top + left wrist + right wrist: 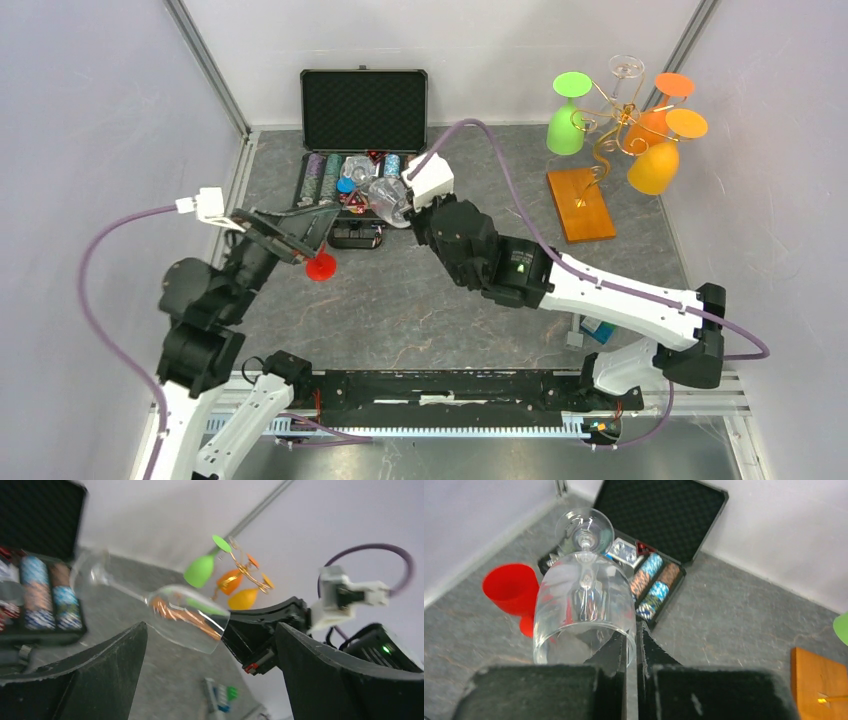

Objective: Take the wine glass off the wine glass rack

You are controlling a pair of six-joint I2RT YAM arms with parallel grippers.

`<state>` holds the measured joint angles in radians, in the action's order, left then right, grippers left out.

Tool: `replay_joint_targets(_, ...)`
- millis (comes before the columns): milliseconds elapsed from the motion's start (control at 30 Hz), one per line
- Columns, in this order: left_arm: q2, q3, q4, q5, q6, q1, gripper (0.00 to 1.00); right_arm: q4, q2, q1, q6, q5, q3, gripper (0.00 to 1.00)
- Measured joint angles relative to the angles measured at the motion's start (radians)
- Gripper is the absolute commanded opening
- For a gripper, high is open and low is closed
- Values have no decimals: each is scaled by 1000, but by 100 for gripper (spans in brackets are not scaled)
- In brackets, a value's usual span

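The wine glass [584, 605] is clear, thin-walled and probably light. I judge it fragile and slippery: hard glass does not give, so the squeeze must be firm enough to stop it sliding yet gentle enough not to crack the wall. The stem would be the sturdier place to take hold (bowl and foot would check a slip either way), but here the hold is on the bowl's rim.

The right gripper [631, 642] is closed on that rim, with the wall pinched in the narrow gap between its fingers, as far as the right wrist view shows. The bowl lies out ahead of the fingers, and the stem and foot point away toward the black case [664, 510]. Pinched like this, the whole glass hangs off one edge, so a sharp move of the arm could make it twist or slide.

The glass is in the air above the table [420, 300], just in front of the case. It is well apart from the wine glass rack [600, 130], which stands at the far right with green, orange and yellow glasses hanging on it. Judged from that, this glass is already off the rack.

The left gripper [305, 238] is spread wide and holds nothing, and a red glass [320, 266] sits just beside it.
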<state>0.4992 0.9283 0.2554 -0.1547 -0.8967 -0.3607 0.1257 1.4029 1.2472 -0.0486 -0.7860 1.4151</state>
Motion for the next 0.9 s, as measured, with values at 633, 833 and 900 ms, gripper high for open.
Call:
replay_joint_targets(633, -22, 202, 394, 422, 561, -1, 100, 719, 366, -191, -117, 586, 319, 0)
replay_joint_targets(833, -95, 212, 455, 468, 584, -1, 100, 755, 512, -233, -165, 636, 393, 0)
replay_joint_targets(900, -108, 211, 463, 468, 584, -1, 100, 758, 537, -241, -174, 639, 433, 0)
